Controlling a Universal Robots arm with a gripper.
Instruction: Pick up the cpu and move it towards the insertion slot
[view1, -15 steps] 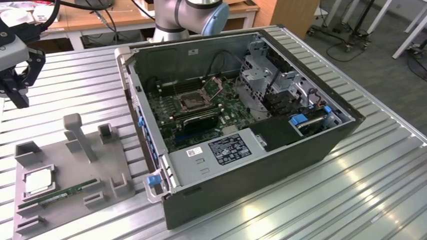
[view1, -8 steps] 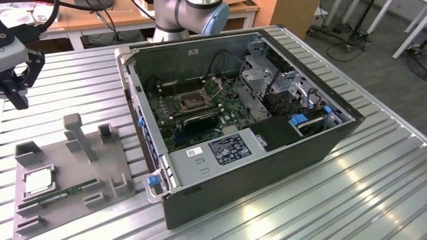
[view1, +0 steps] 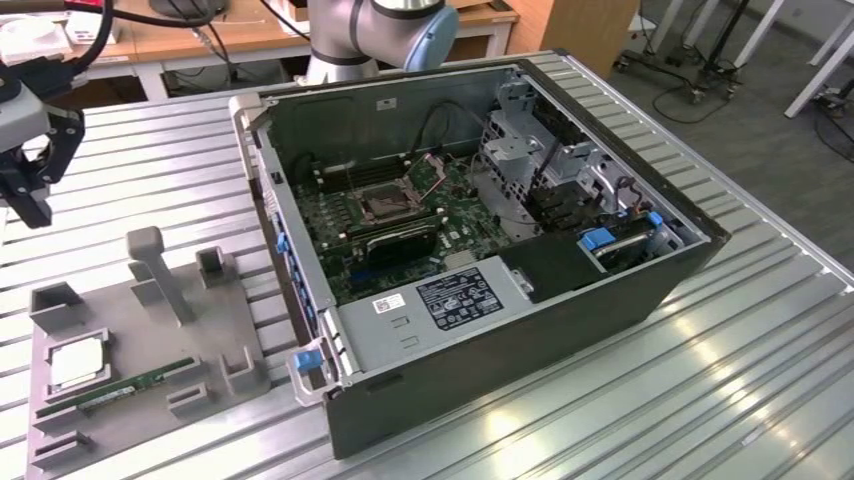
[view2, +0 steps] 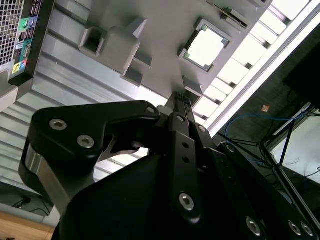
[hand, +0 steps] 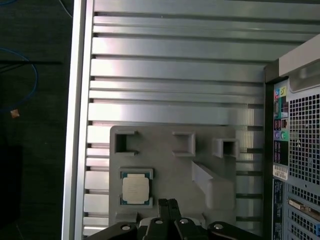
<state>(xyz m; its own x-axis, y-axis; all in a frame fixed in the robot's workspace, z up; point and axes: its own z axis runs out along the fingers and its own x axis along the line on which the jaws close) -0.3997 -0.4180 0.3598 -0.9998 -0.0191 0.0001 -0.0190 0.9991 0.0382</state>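
Cpu (hand: 136, 187) sits flat in a grey tray (hand: 165, 170) recess, untouched; the gripper (hand: 168, 201) hovers near it, fingers (hand: 163, 207) pressed together on nothing. The insertion slot (view1: 383, 203) lies well apart.

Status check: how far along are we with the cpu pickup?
Nothing looks done yet: the cpu lies in its recess in the grey tray. In hand: the gripper, shut and empty, hangs above the tray near the cpu. Left: the grasp, the lift and the carry to the insertion slot.
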